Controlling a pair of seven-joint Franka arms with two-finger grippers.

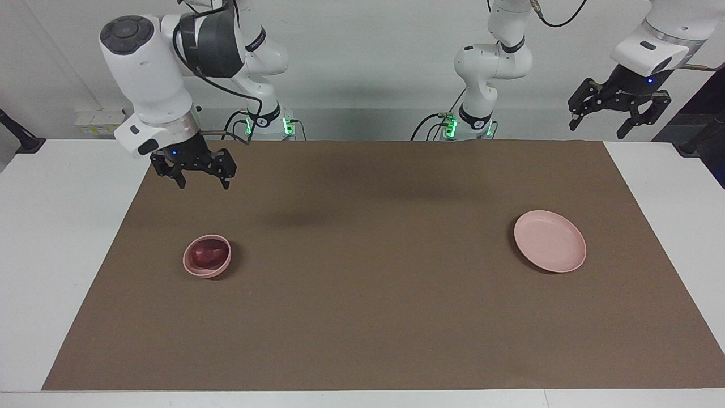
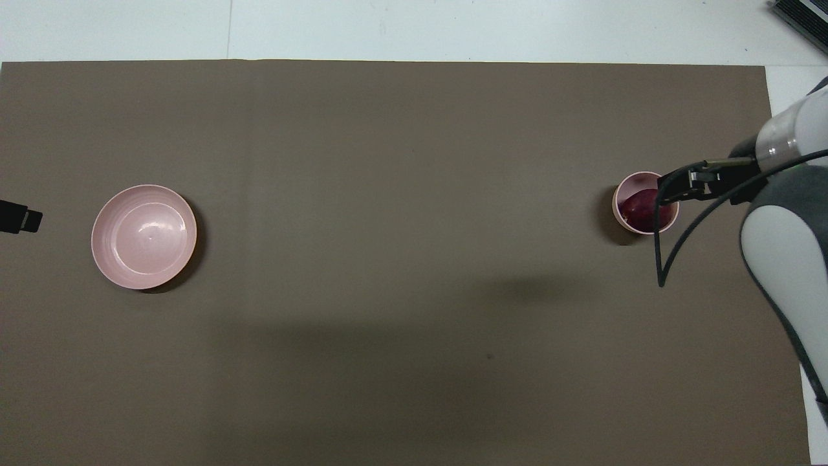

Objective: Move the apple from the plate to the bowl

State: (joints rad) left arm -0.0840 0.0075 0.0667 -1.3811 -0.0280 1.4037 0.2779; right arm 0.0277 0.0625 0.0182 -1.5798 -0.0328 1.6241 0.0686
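Brown matte paper or card point(image 1: 362, 306), smooth and rectangular, covers most of the white table point(image 1: 51, 255) and carries everything else. Toward the right arm's end of it sits the bowl point(image 1: 192, 267), small, deep and round, with a pale pink, smooth, faintly glossy wall. Inside the bowl rests the apple point(image 1: 207, 253), round and dark red with a dull sheen, filling much of the hollow and staying below the rim. Well apart from it, toward the left arm's end, lies the plate point(image 1: 549, 241), a wide, shallow, pale pink disc with a low raised rim; its bare inner face shows faint concentric rings in the overhead view. Raised above the mat, roughly over the bowl, hangs the right gripper point(image 1: 200, 178); its black, angular fingers point down and stand spread apart with nothing between them. High over the mat at the left arm's end, waits the left gripper point(image 1: 616, 122), its dark, jointed fingers splayed wide and holding nothing.
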